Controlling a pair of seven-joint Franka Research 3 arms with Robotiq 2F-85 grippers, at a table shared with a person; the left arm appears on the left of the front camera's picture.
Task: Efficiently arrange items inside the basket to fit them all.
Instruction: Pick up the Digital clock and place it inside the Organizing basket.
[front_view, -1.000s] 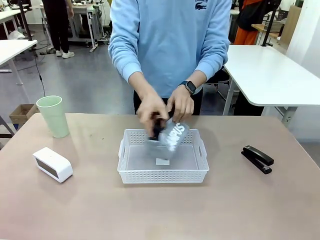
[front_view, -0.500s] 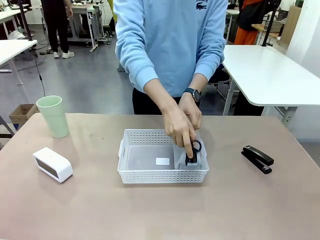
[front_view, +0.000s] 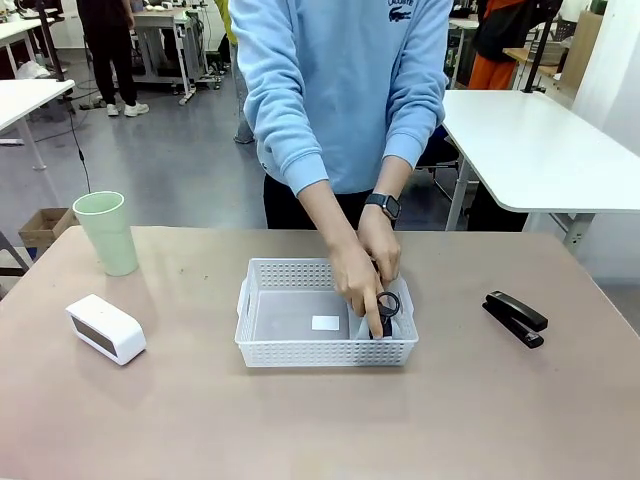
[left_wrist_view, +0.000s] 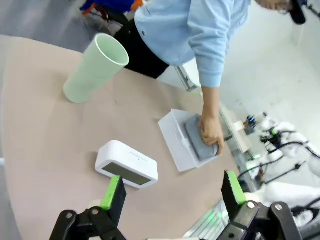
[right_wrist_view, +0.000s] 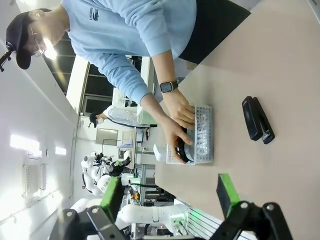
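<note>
The white perforated basket (front_view: 320, 352) sits mid-table. A person's two hands (front_view: 362, 272) press the grey pouch (front_view: 360, 322) with its black strap (front_view: 388, 303) into the basket's right end. The pale green cup (front_view: 106, 232) stands far left, with the white screen device (front_view: 105, 328) in front of it. To the right of the basket lies the black stapler (front_view: 516, 317). My left gripper (left_wrist_view: 172, 192) hangs open above the table, with the device (left_wrist_view: 127, 164), cup (left_wrist_view: 95, 67), basket (left_wrist_view: 172, 137) and pouch (left_wrist_view: 197, 142) beyond it. My right gripper (right_wrist_view: 168, 195) is open, well away from the stapler (right_wrist_view: 257, 120) and basket (right_wrist_view: 206, 135).
The basket's left half holds just a small white label (front_view: 325, 322). Bare tabletop lies between the basket and the device, and along the near edge. White tables stand behind the person on both sides.
The person brought the pouch down from above the basket's middle into its right end and now presses it there. Cup, device and stapler have not moved.
</note>
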